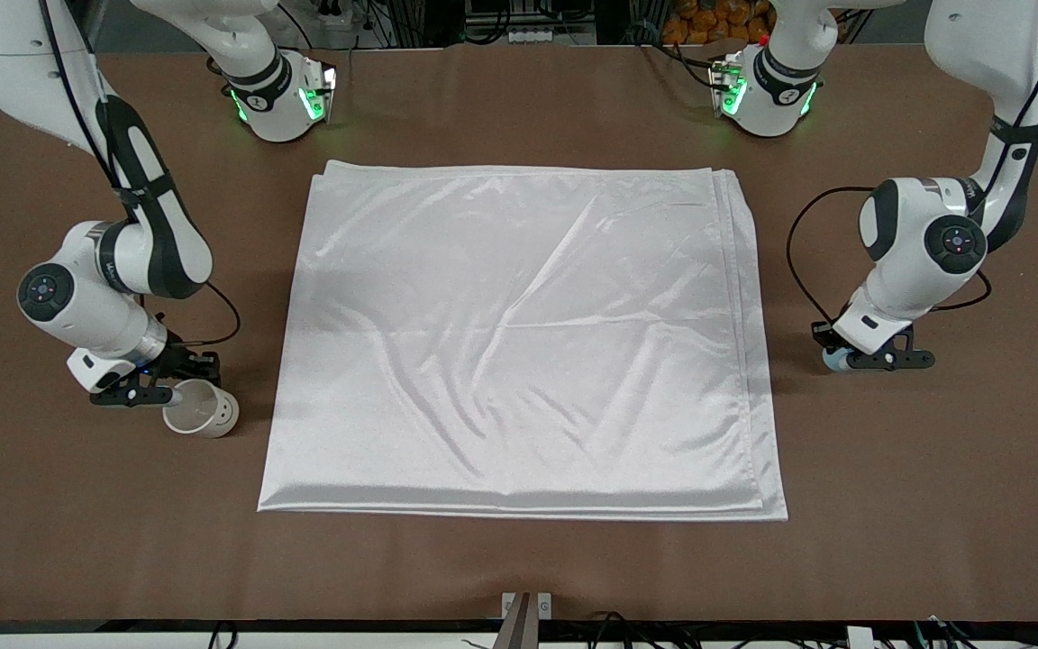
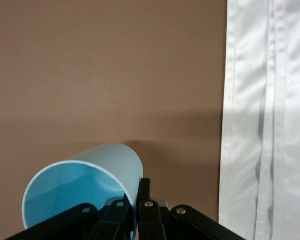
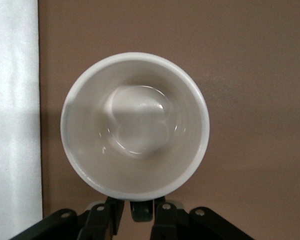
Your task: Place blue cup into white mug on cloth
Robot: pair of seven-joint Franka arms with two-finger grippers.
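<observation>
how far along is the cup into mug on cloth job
Early. Done: the blue cup is gripped. The left gripper pinches the blue cup by its rim, and the right gripper is closing on the white mug. The mug sits on the table beside the cloth, which is bare. Left: mug onto cloth, then blue cup into it.
</observation>
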